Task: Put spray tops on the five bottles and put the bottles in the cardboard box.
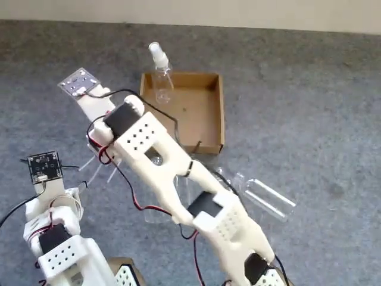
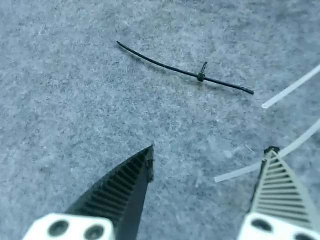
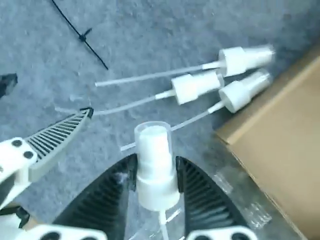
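Here, the right gripper (image 3: 156,159) is closed on a white spray top (image 3: 155,177) between its black jaws. Just beyond its tips lie three loose spray tops (image 3: 197,87), beside the cardboard box (image 3: 280,145). The left gripper (image 2: 210,148) stands wide open, holding nothing, a black cable tie (image 2: 185,72) ahead of it. One capped bottle (image 1: 161,77) stands in a box corner.

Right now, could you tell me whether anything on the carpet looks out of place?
Yes: a black cable tie lies on the carpet near the tubes of the spare spray tops. It is no part of the bottling task, so it looks like stray debris.
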Controlling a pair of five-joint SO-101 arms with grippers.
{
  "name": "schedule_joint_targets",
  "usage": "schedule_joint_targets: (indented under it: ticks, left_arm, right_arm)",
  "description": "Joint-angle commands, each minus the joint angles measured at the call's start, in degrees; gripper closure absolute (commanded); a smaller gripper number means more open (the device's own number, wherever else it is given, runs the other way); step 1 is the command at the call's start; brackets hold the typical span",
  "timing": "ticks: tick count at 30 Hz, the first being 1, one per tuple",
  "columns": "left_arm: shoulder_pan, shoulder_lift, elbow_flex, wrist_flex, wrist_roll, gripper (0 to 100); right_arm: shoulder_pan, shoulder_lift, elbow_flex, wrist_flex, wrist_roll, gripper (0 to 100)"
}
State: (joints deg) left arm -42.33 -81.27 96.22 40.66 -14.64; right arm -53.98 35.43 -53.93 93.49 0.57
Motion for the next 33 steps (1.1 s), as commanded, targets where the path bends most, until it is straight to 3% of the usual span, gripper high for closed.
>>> schedule_joint_targets:
  ticks: [1,6,11,17,22,26,33]
  left_arm:
    - [-0.66,-0.31,1.54,-1.05,-0.35,69]
    - [-0.66,-0.31,1.54,-1.05,-0.35,69]
    - [-0.66,-0.31,1.54,-1.05,-0.35,69]
    - [-0.57,-0.31,1.54,-1.05,-0.35,69]
    - [1.27,-0.31,1.54,-1.05,-0.35,69]
    - [1.71,-0.31,1.54,-1.05,-0.44,69]
    - [1.80,-0.31,1.54,-1.05,-0.44,69]
  right_arm:
    - [-2.77,3.12,-9.19,4.70,-0.88,85.4]
    - [-3.12,5.05,-12.88,7.43,-0.62,75.1]
    - [-0.04,2.42,-13.76,7.69,-0.53,74.5]
    - [7.87,-14.20,-5.14,7.78,-0.35,74.5]
    - [17.36,-34.77,19.03,7.78,9.32,74.5]
    - [29.93,-48.92,40.40,7.69,19.34,74.5]
    - [52.70,-57.36,64.04,7.43,42.11,74.5]
